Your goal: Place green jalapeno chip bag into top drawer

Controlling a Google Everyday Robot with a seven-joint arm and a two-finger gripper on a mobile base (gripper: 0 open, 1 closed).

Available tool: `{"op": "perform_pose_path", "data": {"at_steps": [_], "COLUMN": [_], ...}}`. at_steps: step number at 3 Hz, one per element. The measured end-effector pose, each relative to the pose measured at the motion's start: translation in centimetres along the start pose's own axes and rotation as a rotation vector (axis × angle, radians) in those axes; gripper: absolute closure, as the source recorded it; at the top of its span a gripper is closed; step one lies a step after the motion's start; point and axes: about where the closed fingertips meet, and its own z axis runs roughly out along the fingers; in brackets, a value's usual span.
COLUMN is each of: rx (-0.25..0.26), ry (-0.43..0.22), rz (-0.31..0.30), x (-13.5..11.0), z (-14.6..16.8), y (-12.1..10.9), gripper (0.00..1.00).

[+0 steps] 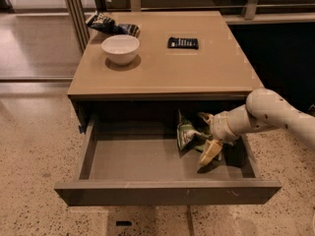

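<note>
Hovering in drawer (167, 191), rt side, gripper (207, 135) is holding fingers (210, 153) spread; bag (187, 134) is sitting crumpled just left of it.

The tan tabletop (206, 73) carries a white bowl (120, 48) at upper left, a dark snack bag (110, 24) behind it, and a flat black object (183, 43) at upper centre. The gripper (203, 137) hangs at lower right inside the drawer (167, 191), fingers spread.

My smooth, rounded off-white arm (278, 114) has a few small dark dots on its bulbous joint and narrows to a ringed white wrist. My pale yellow two-finger gripper (203, 140) sits in the right half of the wide grey-brown top drawer (167, 193), fingers spread apart.
</note>
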Motion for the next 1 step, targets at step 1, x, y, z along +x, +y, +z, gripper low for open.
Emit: {"op": "perform_pose_path", "data": {"at_steps": [1], "rx": [0.0], "ry": [0.0], "rz": [0.0], "x": [0.0], "z": [0.0], "y": [0.0], "gripper": [0.0]}}
